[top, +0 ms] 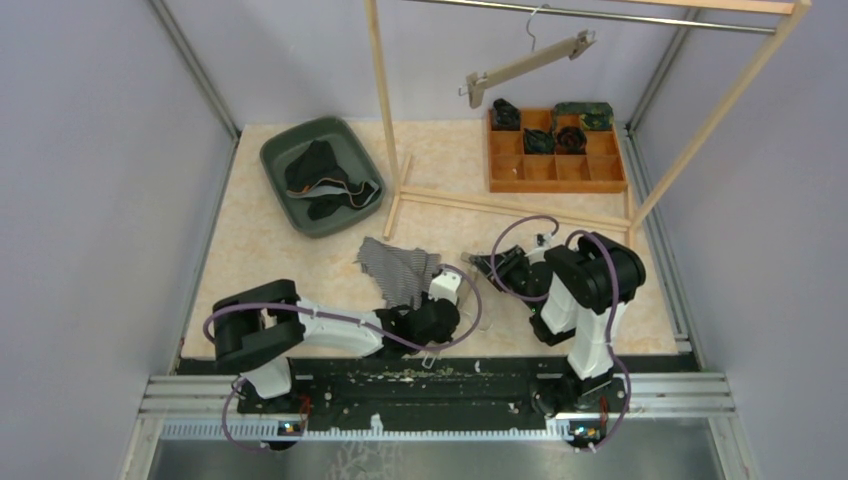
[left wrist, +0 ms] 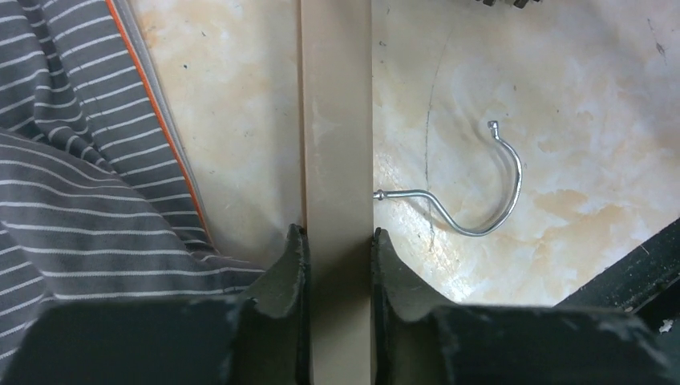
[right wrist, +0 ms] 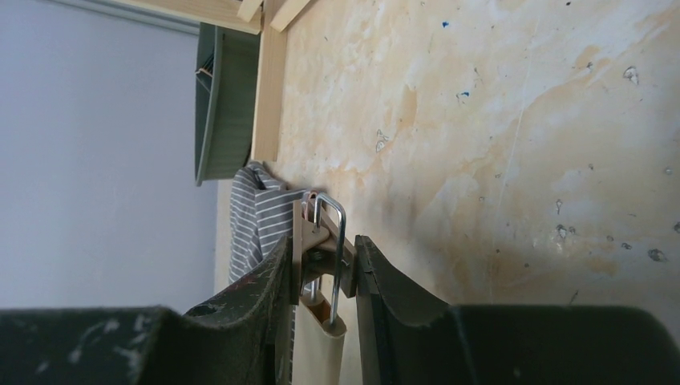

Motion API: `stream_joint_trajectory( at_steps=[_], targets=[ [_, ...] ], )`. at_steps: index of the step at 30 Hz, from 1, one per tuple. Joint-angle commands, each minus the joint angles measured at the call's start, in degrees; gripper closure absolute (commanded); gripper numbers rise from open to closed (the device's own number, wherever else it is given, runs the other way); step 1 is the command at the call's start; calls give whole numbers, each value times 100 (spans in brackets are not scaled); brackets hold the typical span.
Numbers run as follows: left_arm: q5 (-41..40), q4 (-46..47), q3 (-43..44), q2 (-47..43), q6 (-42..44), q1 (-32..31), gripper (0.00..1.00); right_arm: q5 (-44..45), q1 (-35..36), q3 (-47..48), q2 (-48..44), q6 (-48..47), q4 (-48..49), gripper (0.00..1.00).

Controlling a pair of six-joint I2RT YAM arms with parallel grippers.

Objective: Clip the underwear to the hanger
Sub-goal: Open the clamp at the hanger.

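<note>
Left claw (left wrist: 337, 241): clenched on the hanger (left wrist: 337, 120), one finger pressed against each side of its wooden bar.
Right claw (right wrist: 323, 241): grasping the clip (right wrist: 341, 233) at the hanger's end.
Underwear (left wrist: 80, 160): striped, flat on the table (left wrist: 577, 96), just left of the bar.
Hook (left wrist: 501, 200): flat, right of the bar.
Room: bare table beyond both claws; near edge close behind.

Pale lilac walls (top: 90, 150) on three sides. Mottled beige tabletop (top: 260, 250) centre frame. Wooden rack (top: 381, 90) upper right, metal rail (top: 620, 16) across the top.
</note>
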Motion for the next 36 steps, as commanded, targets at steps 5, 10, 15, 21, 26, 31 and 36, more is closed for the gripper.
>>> stream_joint_trajectory(
  at_steps=[5, 10, 15, 21, 26, 31, 36],
  targets=[
    [49, 62, -100, -134, -15, -57, 100, -183, -42, 140, 86, 10, 1175, 66],
    [53, 120, -140, -170, -58, -75, 100, -183, -56, 131, 96, 0, 1176, 47],
    [-11, 132, -186, -245, -99, -95, 100, -164, -65, 109, 93, 22, 1181, 46],
    [-75, 90, -254, -376, -124, -95, 100, -168, -109, 75, 66, 30, 1180, 47],
    [-83, 71, -237, -361, -126, -100, 100, -170, -106, 69, 81, 31, 1181, 63],
    [-90, 80, -199, -285, -123, -95, 100, -136, -107, 53, 78, 50, 1179, 100],
    [-108, 75, -166, -262, -107, -94, 100, -102, -109, 30, 63, 55, 1175, 100]
  ],
)
